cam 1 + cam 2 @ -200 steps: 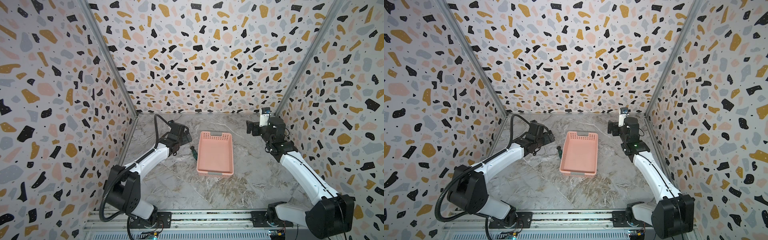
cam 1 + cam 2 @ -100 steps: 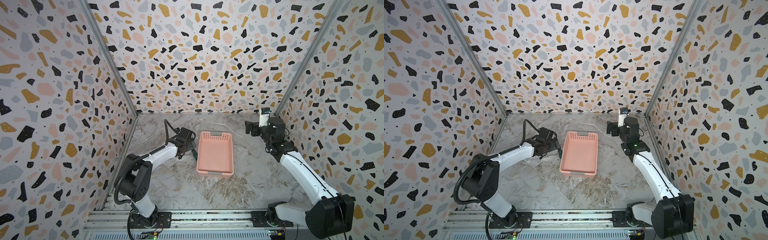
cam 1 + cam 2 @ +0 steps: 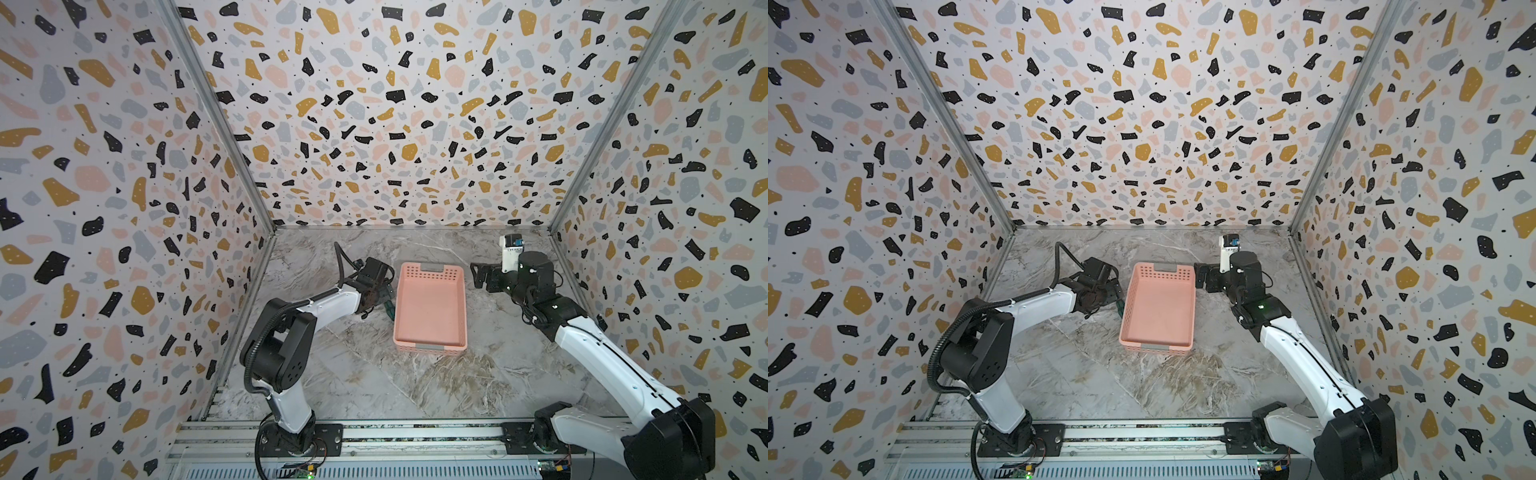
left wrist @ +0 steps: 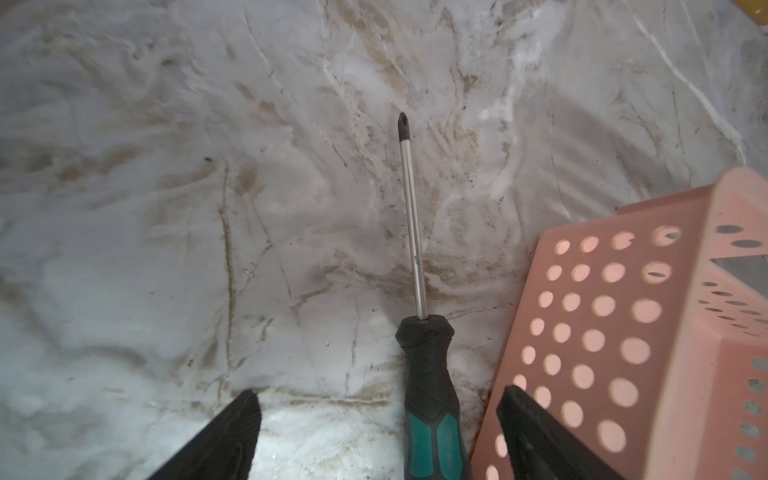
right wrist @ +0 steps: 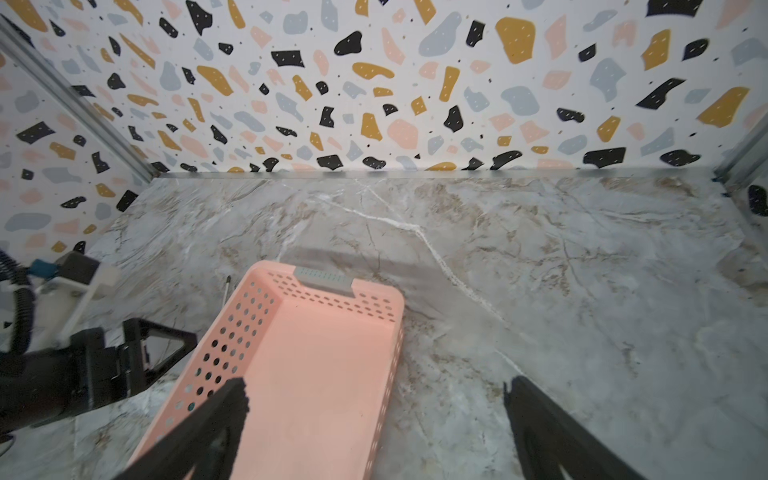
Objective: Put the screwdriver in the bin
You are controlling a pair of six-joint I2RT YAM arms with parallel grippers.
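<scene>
In both top views the bin stood on the marble table near the middle, long axis running away from the camera. The left gripper sat low just beside the bin's left long wall, and a sliver of the screwdriver showed between that gripper and the wall, lying on the table outside the bin. The right gripper hung near the bin's far right corner, apart from it. In the left wrist view the screwdriver lay flat on the marble, its shaft pointing away from the camera, its green and black handle between the two spread fingers of the left gripper; neither finger touched it, and the handle lay nearer the finger on the bin's side, close beside the perforated wall. In the right wrist view the right gripper stood with its jaws wide apart and nothing between them, above the bin, with the screwdriver's tip just visible past the bin's wall.
</scene>
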